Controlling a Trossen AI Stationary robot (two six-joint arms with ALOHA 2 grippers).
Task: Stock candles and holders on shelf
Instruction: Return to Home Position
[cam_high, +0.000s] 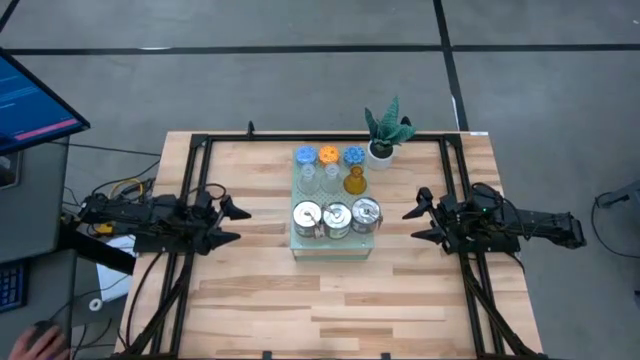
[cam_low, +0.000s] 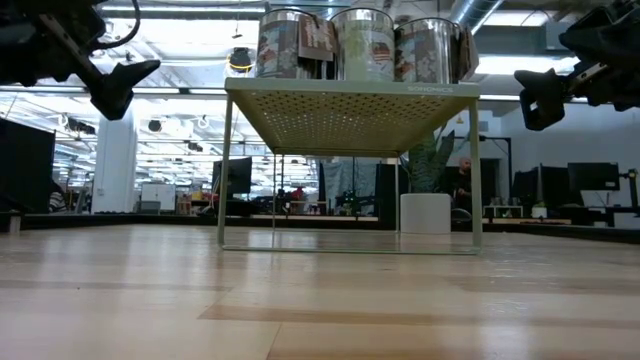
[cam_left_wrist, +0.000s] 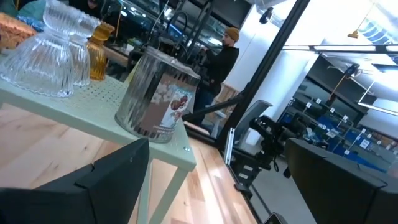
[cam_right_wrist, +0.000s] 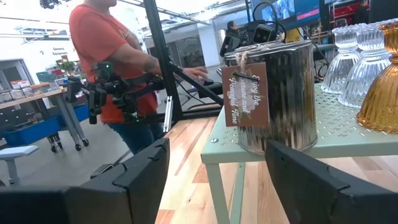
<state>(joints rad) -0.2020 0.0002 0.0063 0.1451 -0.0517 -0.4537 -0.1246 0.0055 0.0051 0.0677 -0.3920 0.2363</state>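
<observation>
The mint-green perforated shelf stands at the table's middle. On it, three silver tins stand in a near row, two clear glass cups and one amber cup behind them, and two blue candles and one orange candle in the far row. My left gripper is open and empty left of the shelf. My right gripper is open and empty right of it. The tins also show in the low view.
A green plant in a white pot stands just beyond the shelf's far right corner. A black frame runs along the table's edges. Bare wood lies in front of the shelf. A person in an orange shirt stands off the table's near left corner.
</observation>
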